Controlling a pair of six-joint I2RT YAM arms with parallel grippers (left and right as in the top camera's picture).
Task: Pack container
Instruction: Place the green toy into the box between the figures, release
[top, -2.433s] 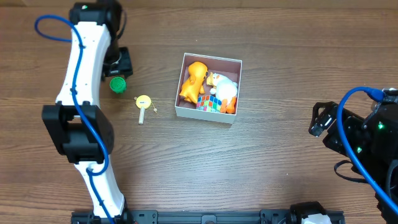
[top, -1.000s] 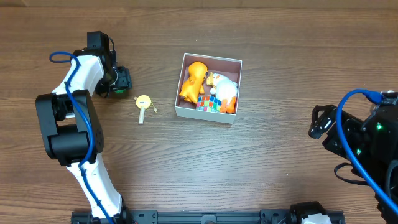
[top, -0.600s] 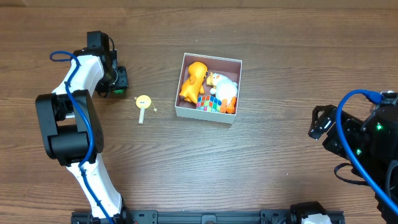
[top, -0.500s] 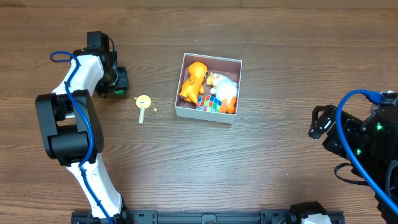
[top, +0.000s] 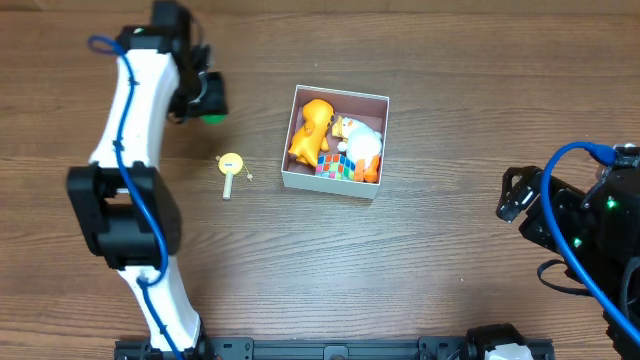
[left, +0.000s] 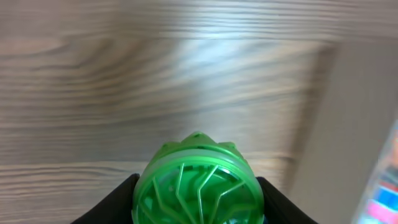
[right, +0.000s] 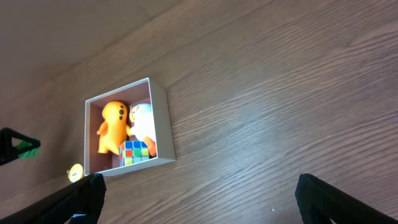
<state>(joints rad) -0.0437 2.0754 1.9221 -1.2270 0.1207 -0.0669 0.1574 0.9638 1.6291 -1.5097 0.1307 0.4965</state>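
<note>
Wooden bench (top: 430, 280), brown grain, seen with two arms at work. Item one: the container (top: 328, 184), a shallow square open box with white walls, standing near the middle of the bench, slightly turned. Inside it, packed close together: an orange figure (top: 312, 128) on the left side, a white-and-orange toy (top: 364, 143) on the right, and a small multicoloured cube (top: 336, 166) against the near wall. Item two: a green ribbed round toy (left: 198, 190), clamped between the two fingers (left: 118, 200) of the left end effector (top: 208, 103), off to the left of the container and well apart from it. Item three: a small yellow piece with a pale stem (top: 231, 166), lying loose on the bench between the left arm and the container, touching neither. Item four: the right end effector (top: 511, 194), far right of the bench, fingers spread wide with nothing between them, facing the container from a distance.
</note>
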